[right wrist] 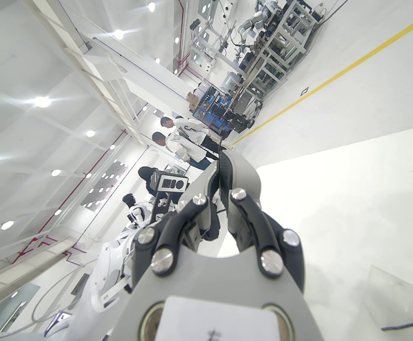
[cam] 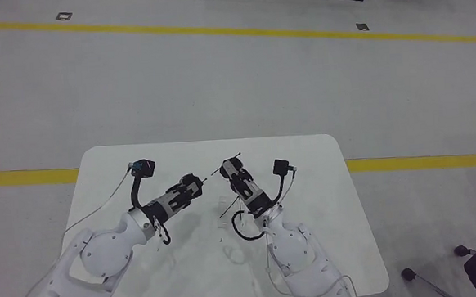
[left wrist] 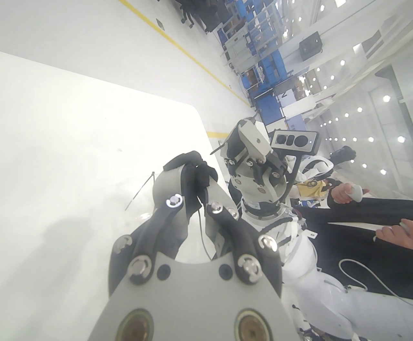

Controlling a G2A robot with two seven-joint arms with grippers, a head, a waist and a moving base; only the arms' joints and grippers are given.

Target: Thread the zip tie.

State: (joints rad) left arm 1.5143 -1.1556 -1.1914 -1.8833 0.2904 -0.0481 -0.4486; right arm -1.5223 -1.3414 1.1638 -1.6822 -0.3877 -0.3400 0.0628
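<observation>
- The right pincer (right wrist: 222, 161) is pressed together on a thin black plastic zip tie (right wrist: 220, 142). A short length of the strip pokes out past the fingertips.
- In the top view the zip tie (cam: 215, 174) is held in the air above the middle of the desk. It runs straight through the right pincer (cam: 233, 170) and sticks out on both sides.
- In the left wrist view, one end of the strip (left wrist: 216, 149) points out of the right pincer toward the left arm.
- The left pincer (left wrist: 193, 166) has its dark-padded fingertips closed against each other. A thin dark strand runs back between the fingers toward the palm; I cannot tell what it is or whether it is gripped.
- The left pincer (cam: 194, 184) sits just beside the near end of the zip tie, tips facing the right pincer, the two apart.
- Both pincers hang over the white rounded-corner desk (cam: 305, 169).
- A thin dark line (left wrist: 138, 191) lies on the desk under the pincers; whether it is a strip or a shadow is unclear.
</observation>
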